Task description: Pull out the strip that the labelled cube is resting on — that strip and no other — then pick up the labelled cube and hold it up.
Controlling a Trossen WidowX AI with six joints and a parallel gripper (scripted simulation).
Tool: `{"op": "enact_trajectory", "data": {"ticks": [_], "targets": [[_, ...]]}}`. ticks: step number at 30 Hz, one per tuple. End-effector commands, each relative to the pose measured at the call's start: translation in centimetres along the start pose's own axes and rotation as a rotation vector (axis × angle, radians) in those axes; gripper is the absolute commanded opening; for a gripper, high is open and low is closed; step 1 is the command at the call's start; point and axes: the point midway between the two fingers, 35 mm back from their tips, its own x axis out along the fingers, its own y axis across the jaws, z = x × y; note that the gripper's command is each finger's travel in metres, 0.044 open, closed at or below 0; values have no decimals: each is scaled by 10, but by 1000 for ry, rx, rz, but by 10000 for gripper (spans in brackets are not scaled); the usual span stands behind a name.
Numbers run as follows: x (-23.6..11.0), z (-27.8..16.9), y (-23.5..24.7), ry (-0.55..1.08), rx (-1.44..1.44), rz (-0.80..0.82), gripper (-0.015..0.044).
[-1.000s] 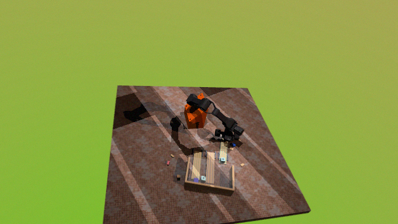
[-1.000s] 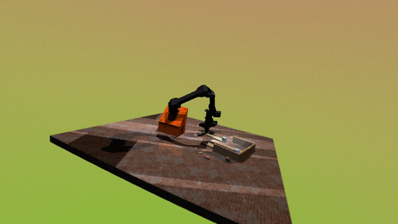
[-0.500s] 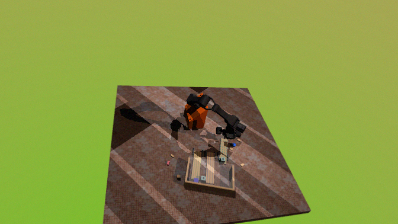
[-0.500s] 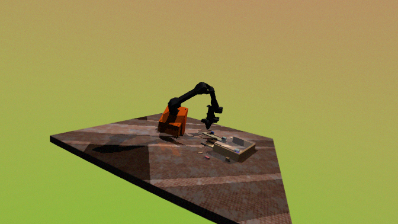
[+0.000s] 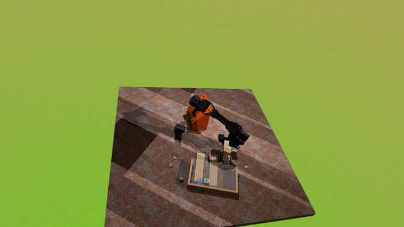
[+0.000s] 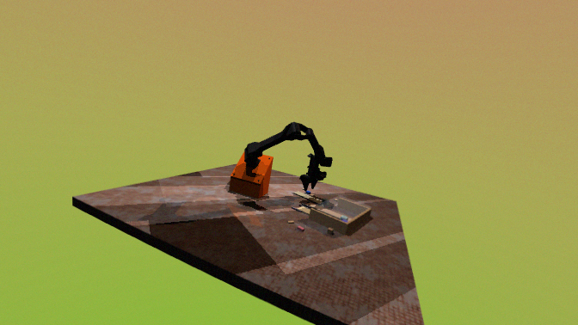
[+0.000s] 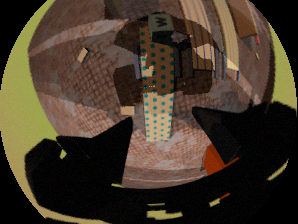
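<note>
The dotted strip (image 5: 226,149) (image 6: 310,197) (image 7: 158,112) lies pulled partway out of the wooden tray (image 5: 213,189) (image 6: 340,223), towards the robot base. A small dark cube with a pale face (image 7: 160,24) sits on the strip's far end, at the tray's back edge. My gripper (image 5: 229,142) (image 6: 307,187) (image 7: 162,115) is open and hangs just above the strip's near end, holding nothing. Two striped strips (image 5: 199,169) (image 5: 213,175) lie in the tray. A purple cube (image 5: 199,182) and a pale cube (image 5: 206,180) rest at their front ends.
The orange robot base (image 5: 198,118) (image 6: 251,180) stands behind the tray. Small loose blocks lie on the table: a tan one (image 5: 174,157), a pink one (image 5: 171,164), a brown one (image 5: 181,179) left of the tray, and a tan one (image 5: 246,167) to its right.
</note>
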Motion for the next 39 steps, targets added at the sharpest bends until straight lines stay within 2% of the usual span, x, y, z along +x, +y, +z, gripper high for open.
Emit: {"op": "enact_trajectory", "data": {"ticks": [1,32,39], "targets": [[-2,15,-2,-6,-4,-3,440],[-18,128,-21,-10,0,-5,440],[-9,129,-21,-10,0,-5,256]]}}
